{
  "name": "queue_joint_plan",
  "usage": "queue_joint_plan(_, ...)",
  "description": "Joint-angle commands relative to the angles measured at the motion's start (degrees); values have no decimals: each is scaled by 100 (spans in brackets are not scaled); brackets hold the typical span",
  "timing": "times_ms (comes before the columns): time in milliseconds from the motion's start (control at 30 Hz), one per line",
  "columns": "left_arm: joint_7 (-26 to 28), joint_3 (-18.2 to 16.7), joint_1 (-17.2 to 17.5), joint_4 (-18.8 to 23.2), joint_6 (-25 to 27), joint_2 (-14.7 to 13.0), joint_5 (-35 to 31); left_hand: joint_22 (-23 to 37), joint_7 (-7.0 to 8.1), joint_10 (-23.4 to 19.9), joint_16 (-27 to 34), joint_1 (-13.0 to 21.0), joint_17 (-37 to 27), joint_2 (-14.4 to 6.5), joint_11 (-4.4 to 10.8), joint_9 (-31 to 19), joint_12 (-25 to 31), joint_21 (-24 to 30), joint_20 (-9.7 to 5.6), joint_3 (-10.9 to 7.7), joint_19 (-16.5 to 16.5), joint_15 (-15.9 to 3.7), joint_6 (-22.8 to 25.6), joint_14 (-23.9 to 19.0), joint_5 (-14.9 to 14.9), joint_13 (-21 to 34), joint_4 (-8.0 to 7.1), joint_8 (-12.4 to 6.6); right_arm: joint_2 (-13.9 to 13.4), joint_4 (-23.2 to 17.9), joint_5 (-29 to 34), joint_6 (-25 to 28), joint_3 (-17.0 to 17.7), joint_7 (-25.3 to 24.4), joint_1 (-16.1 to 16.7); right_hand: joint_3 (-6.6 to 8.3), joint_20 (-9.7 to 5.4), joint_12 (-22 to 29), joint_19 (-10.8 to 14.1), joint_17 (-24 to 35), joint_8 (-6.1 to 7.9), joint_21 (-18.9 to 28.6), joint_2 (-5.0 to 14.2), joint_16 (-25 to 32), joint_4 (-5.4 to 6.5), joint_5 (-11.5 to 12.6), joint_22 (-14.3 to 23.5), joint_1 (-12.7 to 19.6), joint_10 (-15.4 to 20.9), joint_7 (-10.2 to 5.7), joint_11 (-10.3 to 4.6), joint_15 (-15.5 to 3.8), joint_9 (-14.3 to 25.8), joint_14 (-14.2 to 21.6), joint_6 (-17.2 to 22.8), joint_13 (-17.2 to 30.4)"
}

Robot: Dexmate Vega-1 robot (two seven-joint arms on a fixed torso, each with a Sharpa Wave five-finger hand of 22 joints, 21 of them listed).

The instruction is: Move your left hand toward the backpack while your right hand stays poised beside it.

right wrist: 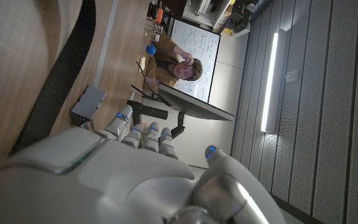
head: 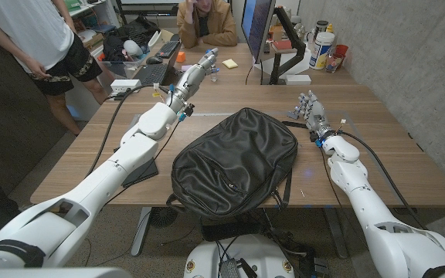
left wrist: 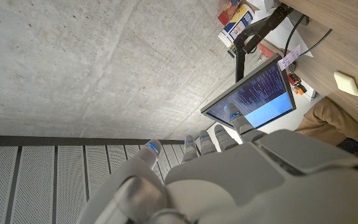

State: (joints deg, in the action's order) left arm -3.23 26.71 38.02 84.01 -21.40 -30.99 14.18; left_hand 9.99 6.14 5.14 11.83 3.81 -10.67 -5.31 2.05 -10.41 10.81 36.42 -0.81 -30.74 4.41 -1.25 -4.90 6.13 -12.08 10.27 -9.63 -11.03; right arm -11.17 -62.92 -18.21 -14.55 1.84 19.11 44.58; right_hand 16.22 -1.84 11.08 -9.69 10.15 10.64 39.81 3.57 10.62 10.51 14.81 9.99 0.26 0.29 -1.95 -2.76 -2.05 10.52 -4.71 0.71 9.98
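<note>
Nearest the head camera, the table (head: 392, 166) carries a black backpack (head: 234, 158) lying flat at its middle near the front edge. Left of the backpack and raised above the wood, the left hand (head: 195, 76) reaches past the bag's far-left corner, fingers extended close together, holding nothing. Right of the backpack and apart from it, the right hand (head: 311, 106) is held level with fingers pointing forward and slightly spread, holding nothing. Beyond the backpack stands a monitor (head: 257, 27), with a keyboard (head: 154, 74) far left of it.
</note>
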Motion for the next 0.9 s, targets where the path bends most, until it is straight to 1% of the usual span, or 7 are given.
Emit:
queue_joint_plan(33, -13, 50, -27, 126, -26, -14, -197, 33, 15, -27, -13, 45, -1, -316, -5, -17, 19, -4, -5, -40, -12, -17, 60, 5, -17, 16, -3, -17, -21, -52, -24, 4, 30, 9, 53, 45, -546, 45, -6, 4, 34, -10, 610, 11, -12, 32, 12, 19, 5, -28, -14, -214, 18, -60, 33, 28)
queue_joint_plan(267, -40, 58, -33, 198, -85, -13, -268, 33, 12, -34, -12, 47, -1, -319, -4, -18, 19, -12, -1, -44, -19, -22, 89, -5, -16, 16, -4, -23, -28, -94, -38, 8, 46, 3, 81, 46, -547, 44, -4, 3, 33, -21, 610, 10, -12, 33, 13, 20, 3, -28, -11, -215, 17, -61, 30, 28)
queue_joint_plan(600, -44, 85, -60, 314, -126, -73, -536, 33, 9, -45, -14, 51, 0, -325, 1, -19, 19, -24, -8, -50, -23, -29, 128, -10, -15, 16, -5, -29, -22, -101, -41, -5, 47, -9, 89, 47, -548, 44, -3, 3, 33, -40, 610, 11, -12, 33, 13, 20, 5, -34, -21, -217, 17, -58, 32, 28)
queue_joint_plan(900, -89, 61, -23, 408, -193, -86, -559, 33, 4, -55, -16, 55, 2, -325, 2, -20, 19, -36, -14, -54, -31, -20, 177, -16, -14, 16, -4, -38, -22, -156, -41, -9, 44, -27, 127, 48, -545, 45, -4, 3, 32, -54, 611, 10, -12, 33, 14, 20, 7, -29, -23, -216, 17, -58, 31, 28)
